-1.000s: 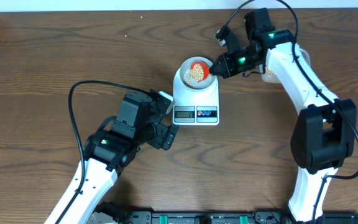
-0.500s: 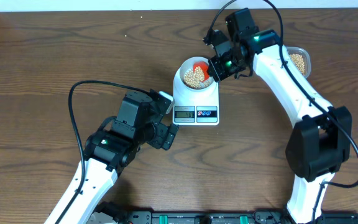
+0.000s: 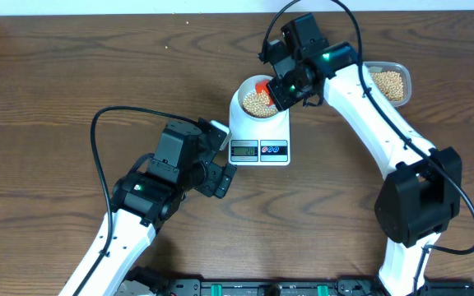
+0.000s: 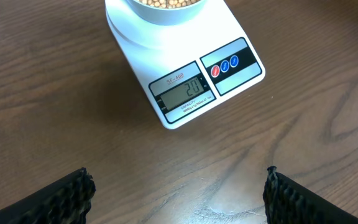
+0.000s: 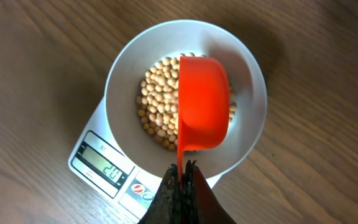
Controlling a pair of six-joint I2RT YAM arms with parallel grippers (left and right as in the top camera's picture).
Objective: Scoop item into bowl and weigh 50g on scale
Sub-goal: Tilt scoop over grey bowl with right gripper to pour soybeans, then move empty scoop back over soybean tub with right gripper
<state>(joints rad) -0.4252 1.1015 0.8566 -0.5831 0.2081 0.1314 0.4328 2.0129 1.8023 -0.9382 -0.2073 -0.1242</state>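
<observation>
From where I stand, the white scale [image 3: 278, 131] sits near the middle of the brown wooden table [image 3: 72, 74], its grey display [image 4: 184, 91] and three round buttons [image 4: 224, 66] on the edge facing the left arm. The pale bowl [image 3: 240, 98] stands on the far part of the scale's platform, and its floor is covered with a layer of tan beans [image 3: 257, 101]. The right gripper [image 3: 283, 85] reaches in over the bowl from the far right. In its wrist view the fingers [image 5: 174, 186] are pressed tight together on the thin handle of an orange-red scoop [image 5: 204, 106], with no gap between them. The scoop hangs inside the bowl's rim [image 5: 124, 67], turned on its side so that its rounded outside faces the camera, just above the beans [image 5: 156, 107]. No beans can be seen in the scoop from this side. The display shows digits starting with a 2 (the second digit is too small for me to read with any confidence). The left gripper [image 4: 179, 194] hovers at the near side of the scale, its two dark fingers [image 4: 73, 198] spread wide apart at the bottom corners of its view, with only bare wood between them and nothing held. Off to the right, well apart from the scale, a clear plastic tub [image 3: 406, 83] holds more of the same beans.
</observation>
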